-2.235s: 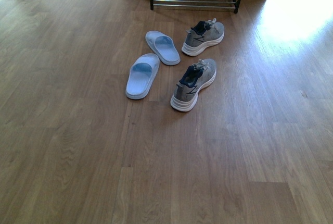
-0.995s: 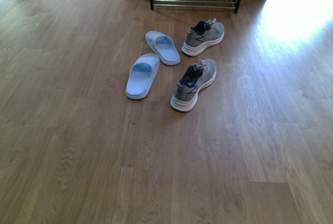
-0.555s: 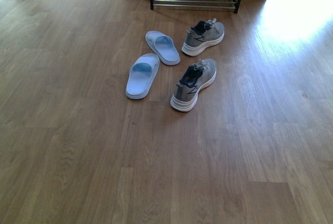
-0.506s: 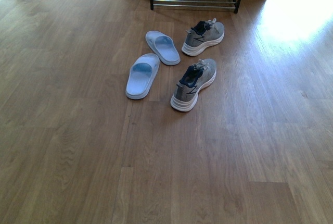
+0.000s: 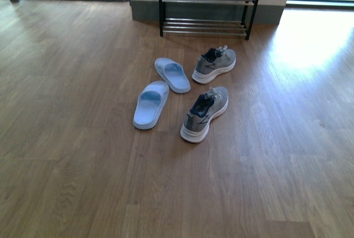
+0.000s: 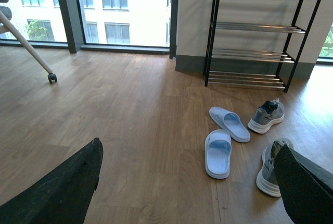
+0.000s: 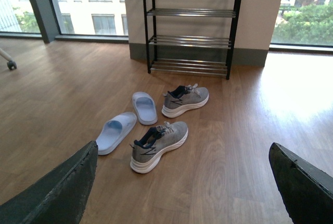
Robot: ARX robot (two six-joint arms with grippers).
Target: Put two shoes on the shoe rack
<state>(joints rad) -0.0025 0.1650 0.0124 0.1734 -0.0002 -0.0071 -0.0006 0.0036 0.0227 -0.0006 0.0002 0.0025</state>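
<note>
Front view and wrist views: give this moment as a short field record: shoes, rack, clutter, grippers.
shoe rack: visible tiers bare
near sneaker: on floor, upright
far sneaker: on floor, upright, short of rack
near slipper: on floor beside near sneaker
far slipper: on floor beside far sneaker
left gripper: open, empty
right gripper: open, empty

Floor (image 5: pixel 66 138) layout: shoe rack (image 5: pixel 203 5) at back.
Far sneaker (image 5: pixel 214 64) before rack, near sneaker (image 5: pixel 204 114) before it; far slipper (image 5: pixel 172 74), near slipper (image 5: pixel 150 104) to their left.
</note>
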